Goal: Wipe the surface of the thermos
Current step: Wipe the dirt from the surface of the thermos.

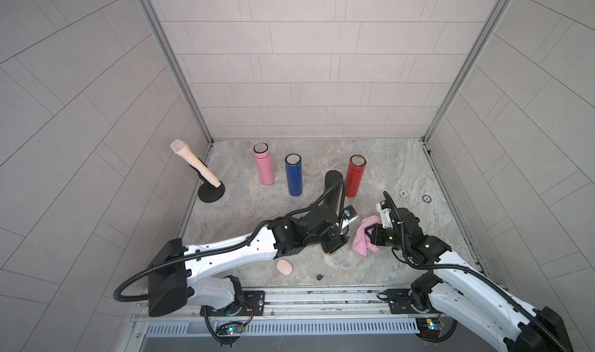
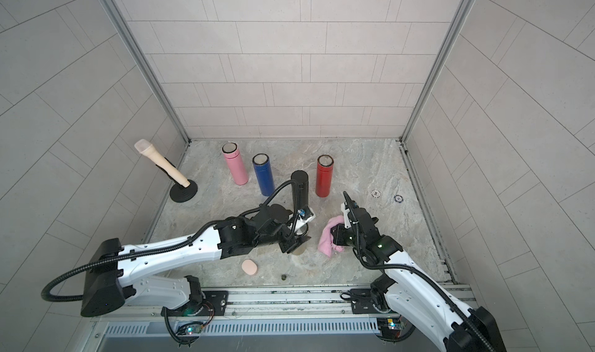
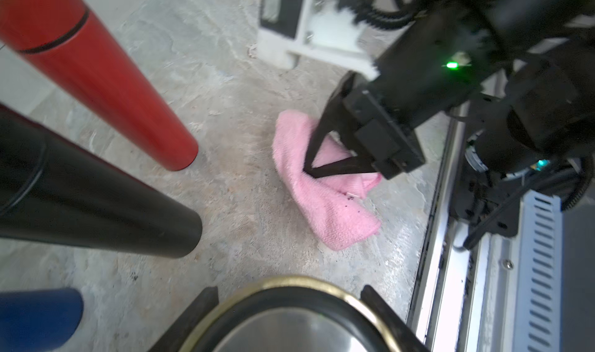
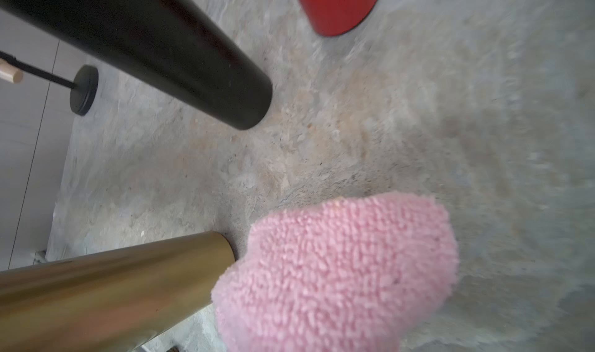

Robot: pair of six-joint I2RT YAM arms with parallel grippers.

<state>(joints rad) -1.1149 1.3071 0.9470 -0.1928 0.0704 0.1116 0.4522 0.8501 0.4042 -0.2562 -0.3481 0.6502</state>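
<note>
My left gripper is shut on a gold thermos, its fingers on either side of the gold rim. The thermos stands upright on the stone floor, mostly hidden under the gripper in both top views. A sliver of gold shows at its foot, and its gold side shows in the right wrist view. My right gripper is shut on a pink cloth, just right of the thermos. The cloth hangs close beside the gold wall; whether it touches I cannot tell.
Behind stand a black thermos, a red one, a blue one and a pink one. A beige handle on a black stand leans at the far left. A beige oval pad lies near the front rail.
</note>
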